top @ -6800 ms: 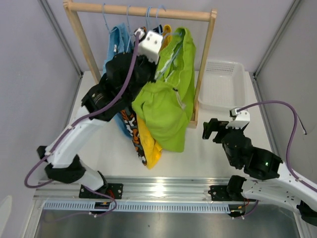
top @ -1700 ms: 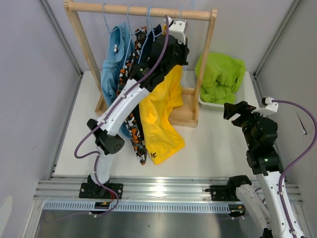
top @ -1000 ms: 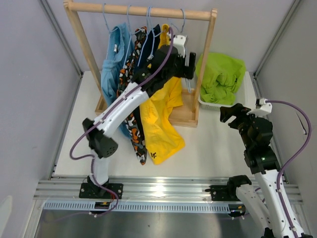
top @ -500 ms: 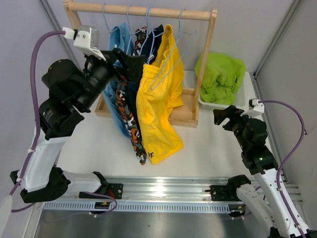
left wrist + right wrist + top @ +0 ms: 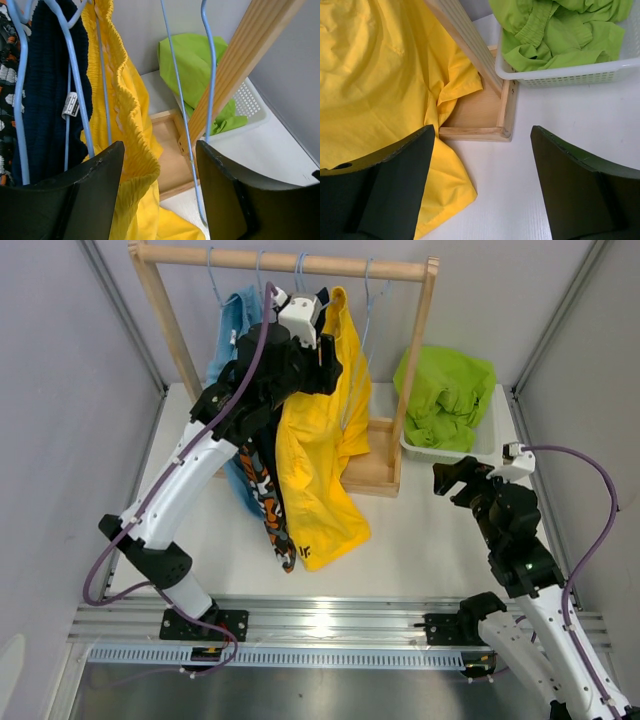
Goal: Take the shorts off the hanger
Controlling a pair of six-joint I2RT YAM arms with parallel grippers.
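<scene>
The yellow shorts (image 5: 315, 460) hang from a blue wire hanger (image 5: 101, 75) on the wooden rack (image 5: 300, 260). Left of them hang the navy shorts (image 5: 45, 100), the camouflage shorts (image 5: 265, 500) and the light blue shorts (image 5: 232, 320). My left gripper (image 5: 325, 335) is up at the yellow waistband (image 5: 125, 100). Its jaws stand apart, with the ruffled waistband edge beside the left finger and an empty hanger wire (image 5: 172, 85) also between them. The lime green shorts (image 5: 445, 395) lie in the white basket (image 5: 482, 448). My right gripper (image 5: 450, 480) hovers open over the table, holding nothing.
The rack's right post (image 5: 240, 65) and wooden base tray (image 5: 475, 117) stand close to the basket wall (image 5: 570, 75). The yellow hem (image 5: 370, 75) drapes over the base onto the table. Grey walls close in both sides.
My left arm came down a little at the top of the yellow shorts, and its jaws opened. The right arm hardly moved.
</scene>
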